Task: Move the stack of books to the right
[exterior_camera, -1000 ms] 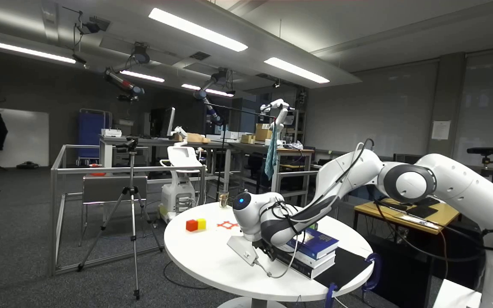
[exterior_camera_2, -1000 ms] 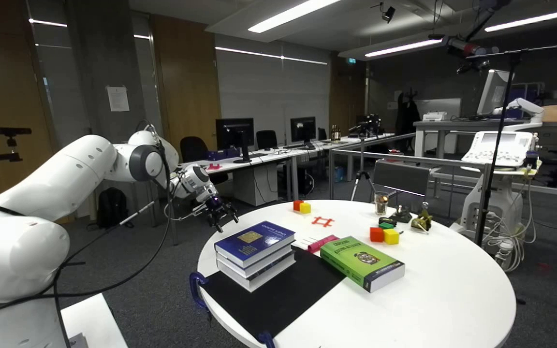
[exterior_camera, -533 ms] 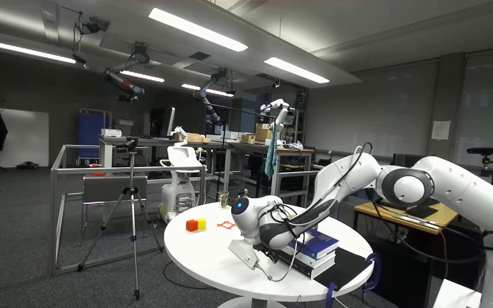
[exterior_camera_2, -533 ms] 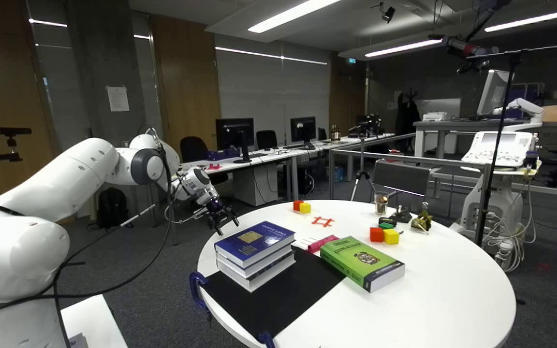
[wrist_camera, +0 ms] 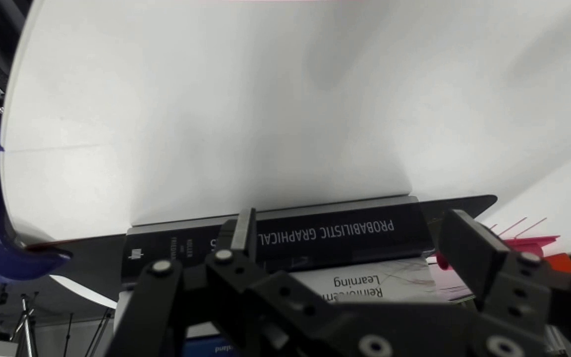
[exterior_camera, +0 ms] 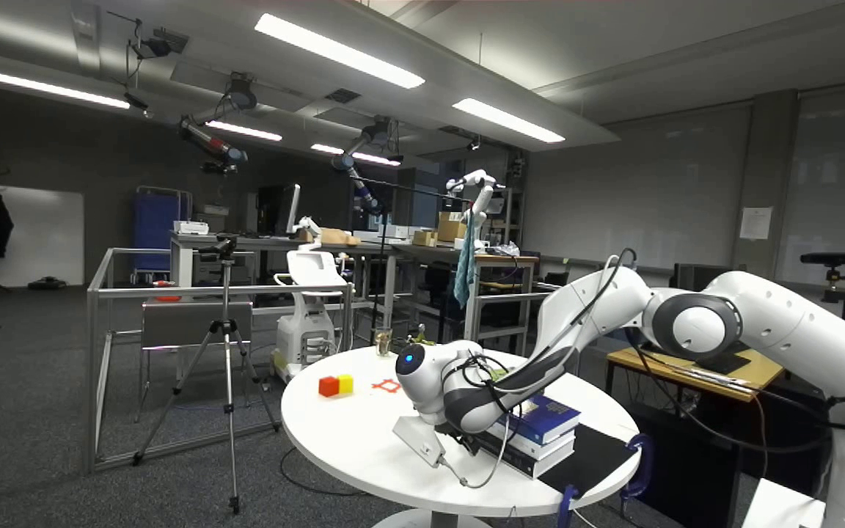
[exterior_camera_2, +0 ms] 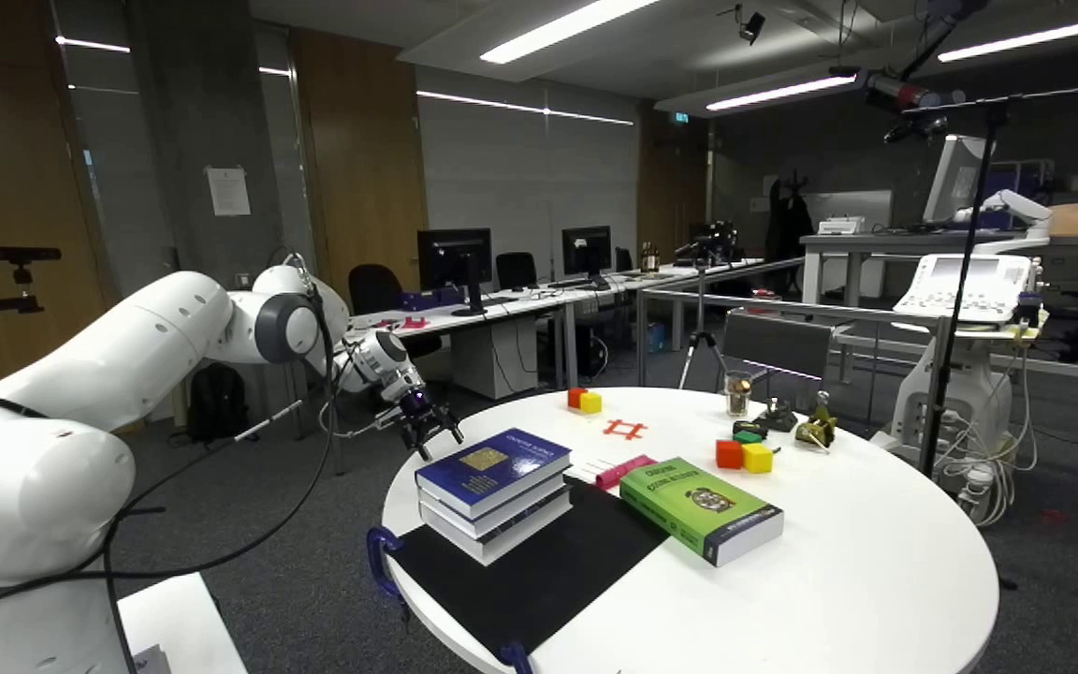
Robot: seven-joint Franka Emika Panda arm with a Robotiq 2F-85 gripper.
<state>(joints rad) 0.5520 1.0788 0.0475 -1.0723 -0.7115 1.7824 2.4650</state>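
In an exterior view, the stack of books (exterior_camera_2: 494, 496) is located at four-thirty from the hand (exterior_camera_2: 443, 446). In an exterior view, the white surface (exterior_camera: 353, 433) bearing it is flanked by a tripod (exterior_camera: 226, 327) at nine. In the wrist view, the fingers (wrist_camera: 471, 248) are spread, empty; the stack's long axis is aligned nine-to-three.

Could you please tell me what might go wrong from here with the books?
In the wrist view, one finger of the open gripper shows past the end of the bottom book, so a push might twist the stack of books. It could ruck the black mat beneath or bump the nearby green book.
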